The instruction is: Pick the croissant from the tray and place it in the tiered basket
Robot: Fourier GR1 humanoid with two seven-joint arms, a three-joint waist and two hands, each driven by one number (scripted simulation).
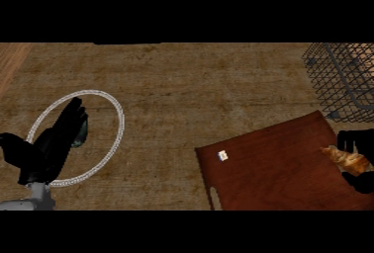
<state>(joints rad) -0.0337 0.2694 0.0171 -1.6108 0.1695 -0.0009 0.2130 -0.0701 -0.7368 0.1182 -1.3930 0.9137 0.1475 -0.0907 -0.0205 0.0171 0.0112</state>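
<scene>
Here my right hand (356, 163) is curled round the croissant (349, 160) at the right edge of the brown tray (277, 168), with the wire tiered basket (343, 79) beyond the tray's far corner. My left hand (51, 143) rests open, fingers up, well left of the tray on the counter (190, 89), in front of a white ring (76, 138).

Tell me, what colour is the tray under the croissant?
The tray is dark reddish-brown, like polished wood. The head view shows it best.

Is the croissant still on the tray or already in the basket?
On the tray: the croissant lies at its right edge, the right hand curled round it. The wire basket stands apart, farther back.
</scene>
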